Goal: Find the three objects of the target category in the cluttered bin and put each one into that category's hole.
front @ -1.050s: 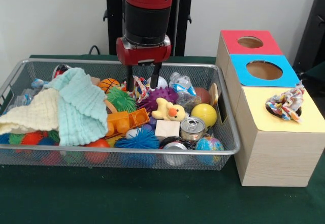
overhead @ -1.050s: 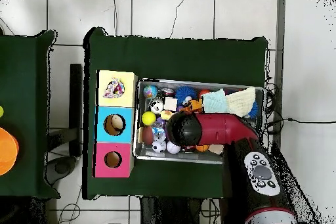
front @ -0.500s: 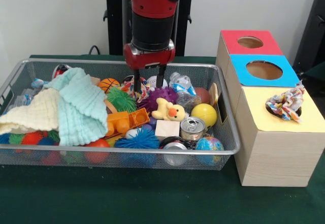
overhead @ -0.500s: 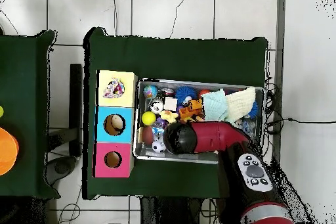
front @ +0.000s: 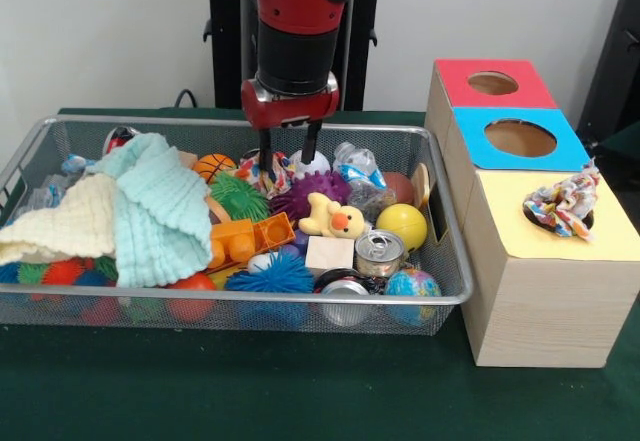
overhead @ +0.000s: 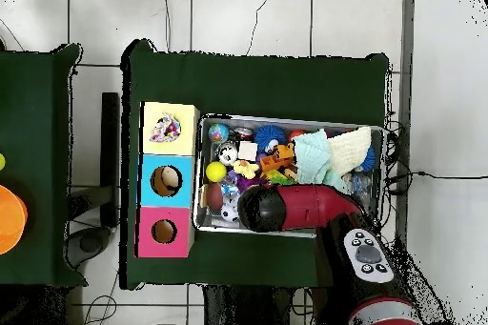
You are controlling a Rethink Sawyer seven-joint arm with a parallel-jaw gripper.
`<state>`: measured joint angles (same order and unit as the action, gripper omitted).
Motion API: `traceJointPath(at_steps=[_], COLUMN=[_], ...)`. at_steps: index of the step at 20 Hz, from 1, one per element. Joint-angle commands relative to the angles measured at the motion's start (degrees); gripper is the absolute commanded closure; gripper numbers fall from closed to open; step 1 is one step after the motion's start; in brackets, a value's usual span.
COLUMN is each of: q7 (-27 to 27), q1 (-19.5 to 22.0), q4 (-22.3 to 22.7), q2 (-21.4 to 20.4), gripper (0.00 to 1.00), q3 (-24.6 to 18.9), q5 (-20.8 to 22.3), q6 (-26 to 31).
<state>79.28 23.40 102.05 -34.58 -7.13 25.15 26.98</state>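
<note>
Since the earlier frame the gripper (front: 284,154) has shifted toward the back wall of the wire bin (front: 60,306) and dropped slightly; nothing else in the bin has changed place.

Note the gripper state: the two fingers are spread apart, the left one over a multicoloured patterned cloth scrap (front: 277,172) at the back of the bin, just behind the purple spiky ball (front: 305,193). Nothing is pinched yet. A matching patterned cloth scrap (front: 562,204) already sits in the hole of the yellow box (front: 555,281) beside the bin, so you may judge that cloth is the target category and this scrap is the next item.

Watch for these faults:
- The scrap lies touching the purple spiky ball and close to a crumpled plastic bottle (front: 357,165). A closing grip may catch a spike or the bottle with the fabric.
- Thin cloth can slip from a shallow pinch and fall back into the clutter.
- The fingers work near the bin's rear mesh; a deeper descent may snag it.
- The large mint cloth (front: 157,206) and cream cloth (front: 60,224) may hide further targets.

Arm pose: the wrist hangs vertically over the rear centre of the bin. In the overhead view the red arm (overhead: 319,209) reaches in across the bin's base-side rim, covering the scrap.
</note>
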Motion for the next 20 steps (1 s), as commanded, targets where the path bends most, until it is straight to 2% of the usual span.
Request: traceJointPath(at_steps=[1,20], q7=[3.50,2.92], q1=[-0.26,0.19], q4=[2.03,-2.57], q2=[1.00,5.23], gripper=[0.00,0.00], q3=[0.68,1.28], q5=[3.65,5.42], q6=[0.45,-1.82])
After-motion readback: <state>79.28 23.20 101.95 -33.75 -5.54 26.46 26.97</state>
